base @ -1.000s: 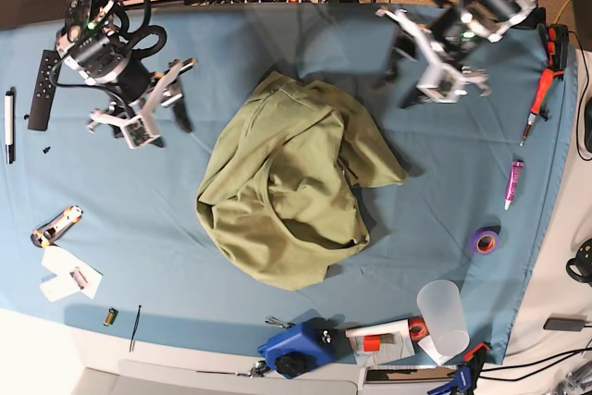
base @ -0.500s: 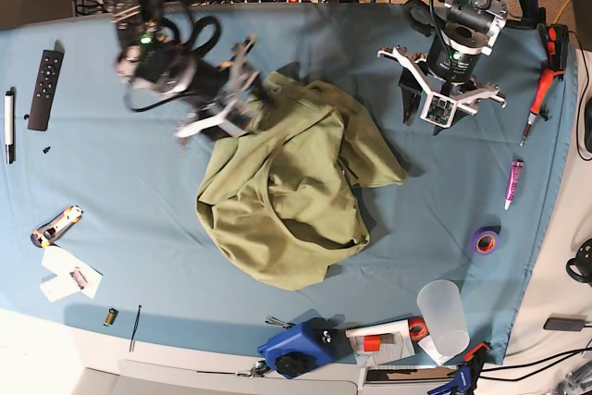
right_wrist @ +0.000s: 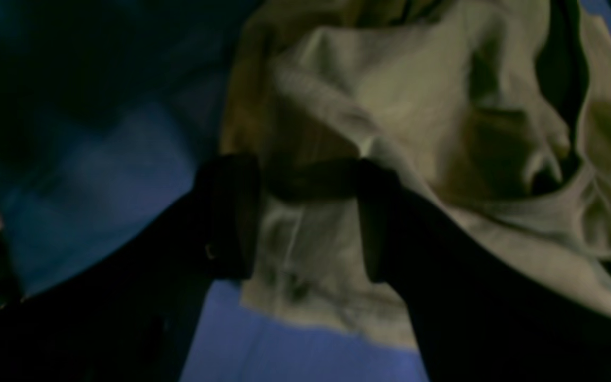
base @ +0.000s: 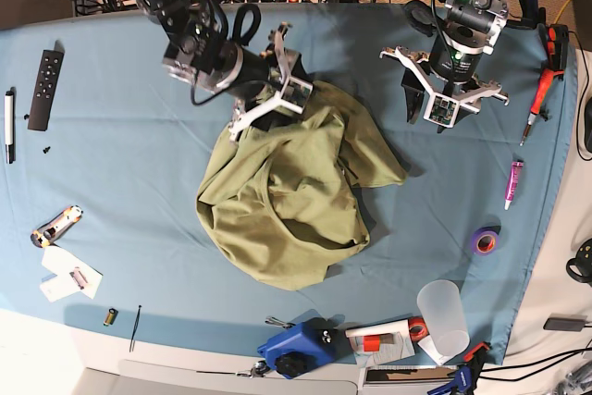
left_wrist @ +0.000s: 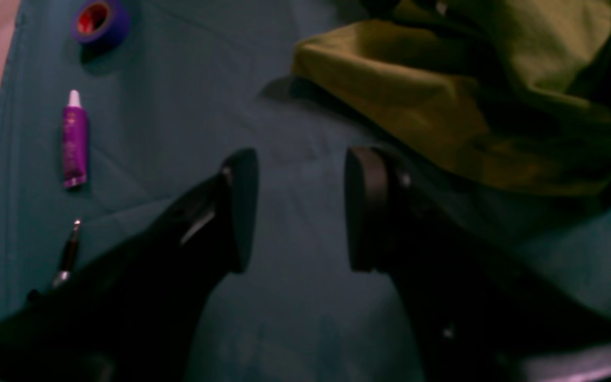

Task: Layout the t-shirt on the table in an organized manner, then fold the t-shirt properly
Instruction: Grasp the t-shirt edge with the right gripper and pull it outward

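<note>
A plain olive-green t-shirt (base: 287, 196) is seen on a light blue desk (base: 120, 201). A purple tape roll (base: 484, 241) and a purple, white-capped tube (base: 512, 183) are seen.

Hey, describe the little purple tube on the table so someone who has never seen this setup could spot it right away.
Start at the crumpled olive t-shirt in the middle of the blue table, then look to the table edge on the left arm's side. There the purple tube lies flat between a red-handled screwdriver and a roll of purple tape. It alone is slim and straight, with a white cap.
</note>
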`<state>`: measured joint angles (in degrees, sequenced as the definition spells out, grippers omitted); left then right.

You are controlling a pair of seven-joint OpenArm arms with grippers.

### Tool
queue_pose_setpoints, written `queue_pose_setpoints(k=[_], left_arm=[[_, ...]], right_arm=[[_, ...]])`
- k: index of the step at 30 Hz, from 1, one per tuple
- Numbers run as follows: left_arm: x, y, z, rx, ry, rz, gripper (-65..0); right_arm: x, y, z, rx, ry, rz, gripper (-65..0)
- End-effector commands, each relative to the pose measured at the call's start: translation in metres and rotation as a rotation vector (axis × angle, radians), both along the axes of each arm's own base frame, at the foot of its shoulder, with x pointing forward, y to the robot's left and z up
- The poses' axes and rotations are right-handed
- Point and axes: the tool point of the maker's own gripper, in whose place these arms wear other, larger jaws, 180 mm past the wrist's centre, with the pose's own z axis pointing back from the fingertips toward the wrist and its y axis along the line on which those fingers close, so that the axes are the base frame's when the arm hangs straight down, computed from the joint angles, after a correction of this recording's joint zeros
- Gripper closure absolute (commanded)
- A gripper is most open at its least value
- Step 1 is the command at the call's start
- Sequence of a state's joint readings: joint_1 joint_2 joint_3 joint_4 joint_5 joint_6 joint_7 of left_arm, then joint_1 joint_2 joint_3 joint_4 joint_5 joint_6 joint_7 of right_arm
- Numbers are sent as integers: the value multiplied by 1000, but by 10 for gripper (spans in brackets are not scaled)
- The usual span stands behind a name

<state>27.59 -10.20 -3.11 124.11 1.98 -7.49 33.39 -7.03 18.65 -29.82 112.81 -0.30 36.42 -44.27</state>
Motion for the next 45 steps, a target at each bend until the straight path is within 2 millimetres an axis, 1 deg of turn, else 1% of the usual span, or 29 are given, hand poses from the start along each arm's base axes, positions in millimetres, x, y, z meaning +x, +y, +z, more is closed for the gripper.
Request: queue_pose_setpoints(k=[1,3,5,7,9,10,11,13,14,15,18,21,23,25,28,31,32,34,36,38,40,43,45], left_arm=[[4,0,11,-5,-43,-1,-275],[4,0,11,-5,-43,-1,-275],[4,0,11,-6,-43,-1,-275],[4,-1,11,-9,-43,-1,-275],[4,-1,11,-9,-44,-1,-275],[4,0,11,-9,-44,-1,-275],[4,-1,11,-9,-44,-1,-275],[4,0,11,-9,-44,-1,-275],[4,0,11,-9,-45,-1,-275],[4,-1,12,-10,-46,-2,-275],[5,-1,12,-10,-47,-2,-275],[5,-1,12,-10,-47,-2,-275],[5,-1,12,-10,-47,-2,-275],[5,-1,12,-10,-47,-2,-275],[5,-1,12,-10,-47,-2,-275],[5,-1,12,-10,-47,-2,-275],[4,-1,12,-10,-47,-2,-275],[4,-1,12,-11,-47,-2,-275],[5,-2,13,-20,-50,-3,-275],[6,-6,16,-51,-63,-12,-275],[8,-13,22,-96,-93,-33,-275],[13,-33,31,-114,-118,-149,-275],[18,-42,39,-105,-147,-217,-275]], right_arm=[[10,1,4,13,-21,-4,-293],[21,-5,-8,-10,-1,-23,-293],[30,-8,-15,-20,12,-37,-293],[37,-8,-15,-7,12,-39,-293],[42,-4,-9,17,-9,-32,-278],[43,-2,-6,28,-14,-29,-245],[44,-1,-5,37,-13,-29,-192],[46,-2,-4,48,-8,-52,-65],[50,-5,-3,53,-16,-87,-12],[56,-9,-2,57,-26,-136,0],[74,-27,3,72,-56,-297,0],[83,-41,10,75,-77,-383,0],[90,-51,22,83,-103,-431,0],[97,-60,39,104,-144,-484,0],[108,-76,75,154,-232,-559,0],[113,-92,111,197,-324,-606,0],[114,-99,122,207,-352,-622,0],[114,-114,137,214,-392,-665,0],[110,-135,143,202,-407,-724,0],[103,-159,139,177,-394,-796,0],[93,-179,129,177,-354,-859,0],[77,-200,115,189,-289,-917,0],[63,-208,102,154,-235,-916,0]])
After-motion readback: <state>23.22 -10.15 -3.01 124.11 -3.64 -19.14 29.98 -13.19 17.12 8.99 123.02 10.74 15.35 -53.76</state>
